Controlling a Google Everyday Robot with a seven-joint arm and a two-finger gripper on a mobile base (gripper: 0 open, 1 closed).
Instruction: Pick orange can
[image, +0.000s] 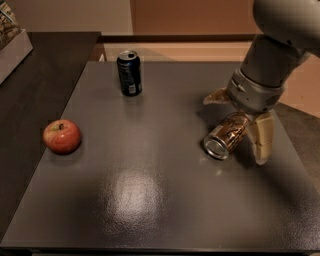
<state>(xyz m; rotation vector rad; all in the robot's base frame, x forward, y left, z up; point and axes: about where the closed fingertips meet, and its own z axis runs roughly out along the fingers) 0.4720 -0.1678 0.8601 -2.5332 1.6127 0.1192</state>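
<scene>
The orange can (226, 136) lies on its side on the grey table (150, 190), at the right, its silver end facing the front left. My gripper (237, 122) is open and hangs right over the can's far end. One tan finger (263, 139) reaches down toward the table on the can's right side, the other (216, 96) juts out behind the can to the left. The can's far end is hidden under the gripper's wrist.
A dark blue can (129, 73) stands upright at the back of the table. A red apple (62, 136) sits near the left edge. A white box (12, 45) stands on the dark counter at the far left.
</scene>
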